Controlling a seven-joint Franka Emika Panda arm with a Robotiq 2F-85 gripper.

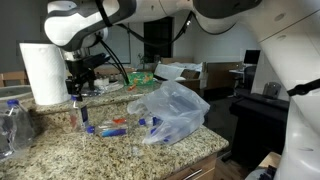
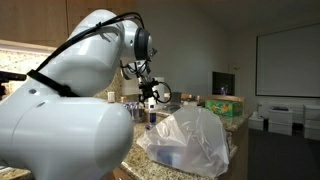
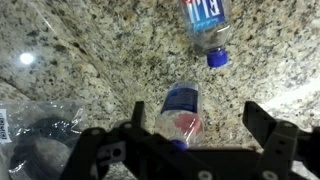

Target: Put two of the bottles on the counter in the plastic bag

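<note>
I have the gripper [image 3: 192,110] over one bottle [image 3: 181,105] on the counter [image 3: 90,50], jaws released wide and empty astride it; second bottle [image 3: 205,22] lies nearby, plastic bag [image 1: 172,108] to its right.

From here I see a pale wall [image 2: 215,40] carrying a white projection screen [image 2: 287,62], wooden cabinets [image 2: 30,20] overhead, and office desks [image 1: 238,72] farther back.

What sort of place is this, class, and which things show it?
Probably an office or lab kitchenette: a speckled granite counter with a paper towel roll on it, and what looks like a projection screen on the wall beyond.
</note>
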